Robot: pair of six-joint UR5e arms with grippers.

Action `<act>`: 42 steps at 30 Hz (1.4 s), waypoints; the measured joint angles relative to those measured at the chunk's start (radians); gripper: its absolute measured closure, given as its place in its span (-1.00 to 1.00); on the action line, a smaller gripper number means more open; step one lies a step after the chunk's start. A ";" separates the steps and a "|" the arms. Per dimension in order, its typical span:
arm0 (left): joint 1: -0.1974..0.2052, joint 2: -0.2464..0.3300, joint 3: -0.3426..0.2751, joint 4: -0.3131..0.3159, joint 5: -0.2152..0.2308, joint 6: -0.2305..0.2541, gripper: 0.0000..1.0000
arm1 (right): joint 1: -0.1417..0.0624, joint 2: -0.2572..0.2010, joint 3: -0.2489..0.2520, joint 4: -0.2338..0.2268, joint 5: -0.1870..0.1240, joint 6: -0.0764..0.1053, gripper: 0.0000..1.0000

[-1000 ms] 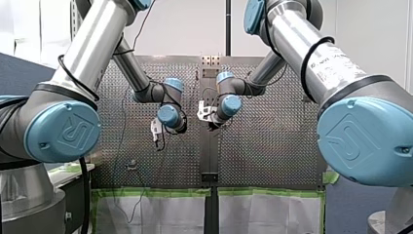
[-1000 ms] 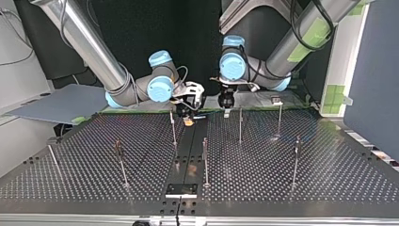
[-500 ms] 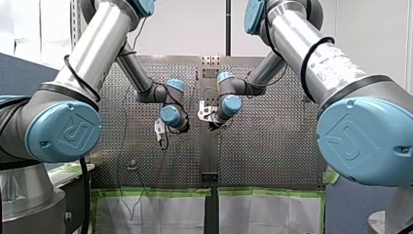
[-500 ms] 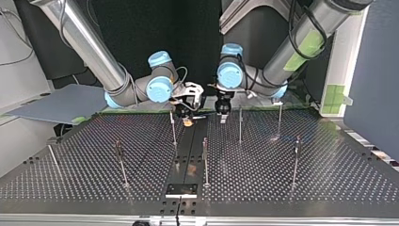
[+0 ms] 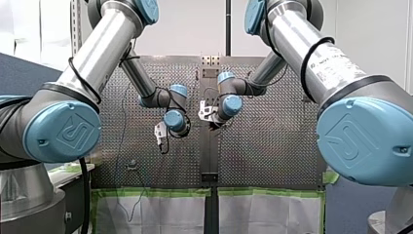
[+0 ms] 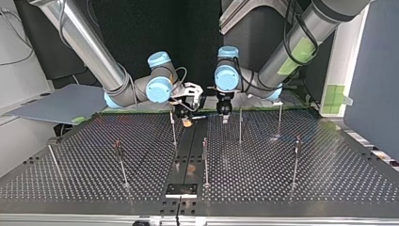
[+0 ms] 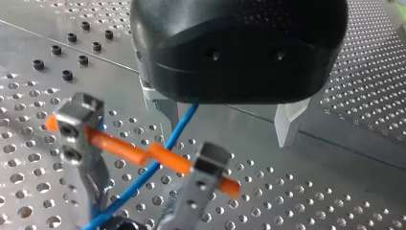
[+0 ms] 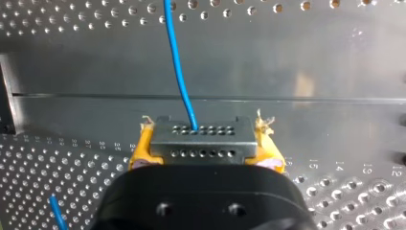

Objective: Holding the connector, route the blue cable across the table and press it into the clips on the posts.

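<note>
Right wrist view: my right tool is closed on the connector, a grey block with two rows of small holes, pinched between the yellow pads. The blue cable leaves the connector's upper hole row and runs straight ahead of the tool over the bench. A second short blue length shows beside the tool body; I cannot tell where it goes. Left wrist view: my left tool stands open, its metal fingers well apart, nothing clamped. The cable passes between them, close beside one finger. It then slants away over the perforated plate and under an orange bar that spans two grey blocks. I cannot tell what those blocks belong to. Top view: both tools hang low near the bench's far edge in this view and point down. They are near each other, one on either side of the centre strip, the right tool left of centre, the left tool right of centre. Thin posts stand upright across the plate, one just beside each tool. The clips at their tops are too small to read. Front view: both arms reach in from the sides, elbows high, wrists bent toward the middle.
</note>
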 joint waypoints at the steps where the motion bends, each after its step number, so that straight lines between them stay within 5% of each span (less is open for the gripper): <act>1: -0.001 0.000 0.000 0.003 -0.002 0.002 -0.85 | 0.000 0.000 0.000 0.000 0.000 0.000 1.00; 2: -0.002 0.000 0.000 0.007 -0.006 0.004 -0.56 | 0.000 0.000 0.000 0.000 0.001 0.000 1.00; 3: -0.003 0.000 0.000 0.011 -0.011 0.006 -0.56 | 0.000 0.000 0.000 0.000 0.001 0.000 1.00; 5: -0.005 0.000 0.000 0.015 -0.021 0.008 0.22 | 0.000 0.000 0.000 0.000 0.001 0.000 1.00; 6: -0.006 0.000 0.000 0.017 -0.025 0.008 0.22 | 0.000 0.000 0.000 0.000 0.001 0.000 1.00; 8: -0.007 0.001 0.000 0.018 -0.032 0.010 1.00 | 0.000 0.000 0.000 0.000 0.001 0.000 1.00; 27: -0.024 0.080 0.000 -0.017 -0.078 0.009 1.00 | -0.003 -0.030 -0.017 0.006 -0.002 -0.001 1.00; 37: -0.030 0.175 -0.001 -0.064 -0.091 0.010 1.00 | -0.010 -0.113 -0.018 0.010 -0.002 0.022 1.00; 42: -0.036 0.222 -0.001 -0.084 -0.092 0.011 1.00 | -0.026 -0.152 -0.019 0.040 -0.003 0.050 1.00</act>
